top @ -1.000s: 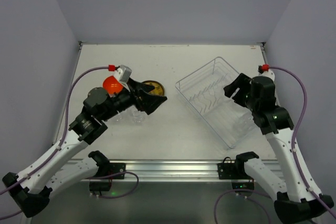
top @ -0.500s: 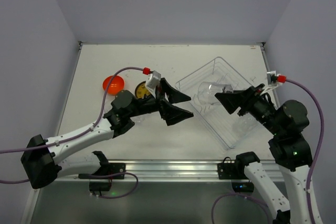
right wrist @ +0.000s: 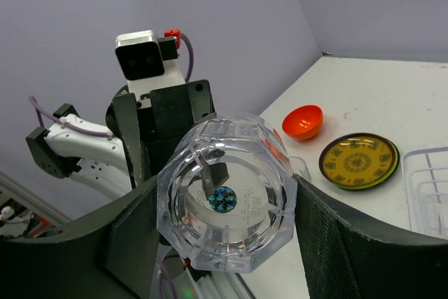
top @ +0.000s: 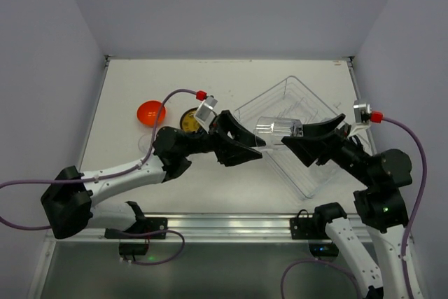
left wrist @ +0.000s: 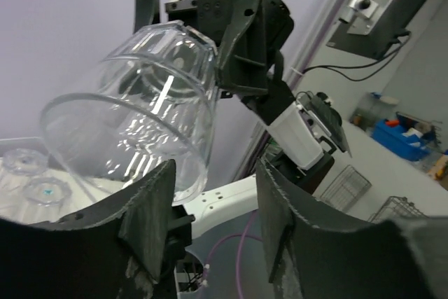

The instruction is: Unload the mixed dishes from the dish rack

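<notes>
Cup (top: 273, 129) sits clamped in right gripper (top: 294, 133), left gripper (left wrist: 213, 176) apart; only right wrist shows its sticker (right wrist: 222, 199).

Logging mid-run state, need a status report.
Right gripper shut on clear cup, held over dish rack left edge. Left gripper open at cup's mouth. Cup's rim between its fingers.

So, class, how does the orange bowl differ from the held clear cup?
The orange bowl is opaque; the clear cup is see-through. The bowl rests on the table; the cup is held aloft by the right gripper. The bowl opens upward; the cup is tipped sideways. Both are empty.
</notes>
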Robot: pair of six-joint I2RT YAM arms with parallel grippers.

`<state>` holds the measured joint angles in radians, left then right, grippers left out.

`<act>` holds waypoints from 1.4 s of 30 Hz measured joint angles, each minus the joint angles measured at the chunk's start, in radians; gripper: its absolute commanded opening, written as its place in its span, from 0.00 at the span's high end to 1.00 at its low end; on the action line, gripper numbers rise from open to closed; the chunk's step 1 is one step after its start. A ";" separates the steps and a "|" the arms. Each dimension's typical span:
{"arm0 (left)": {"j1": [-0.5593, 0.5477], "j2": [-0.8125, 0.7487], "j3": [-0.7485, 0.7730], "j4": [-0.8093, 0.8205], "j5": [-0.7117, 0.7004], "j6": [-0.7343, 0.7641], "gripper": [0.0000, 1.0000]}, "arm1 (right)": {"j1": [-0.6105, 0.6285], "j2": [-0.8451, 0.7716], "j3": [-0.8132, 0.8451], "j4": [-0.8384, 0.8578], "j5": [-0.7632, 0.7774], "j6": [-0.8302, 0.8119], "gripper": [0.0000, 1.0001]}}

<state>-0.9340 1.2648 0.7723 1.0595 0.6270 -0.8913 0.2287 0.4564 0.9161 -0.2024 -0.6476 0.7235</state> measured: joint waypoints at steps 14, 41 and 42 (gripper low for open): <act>-0.032 0.029 0.008 0.025 0.004 0.026 1.00 | -0.001 -0.050 -0.099 0.109 -0.040 0.041 0.46; -0.058 0.075 0.504 -1.609 -0.676 0.527 1.00 | 0.000 -0.081 0.055 -0.542 0.549 -0.219 0.01; -0.058 0.101 0.519 -1.669 -0.693 0.537 1.00 | 0.000 -0.073 0.077 -0.567 0.577 -0.228 0.01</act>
<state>-0.9916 1.3663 1.2911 -0.6098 -0.0662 -0.3542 0.2287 0.3836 0.9932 -0.7692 -0.0704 0.4953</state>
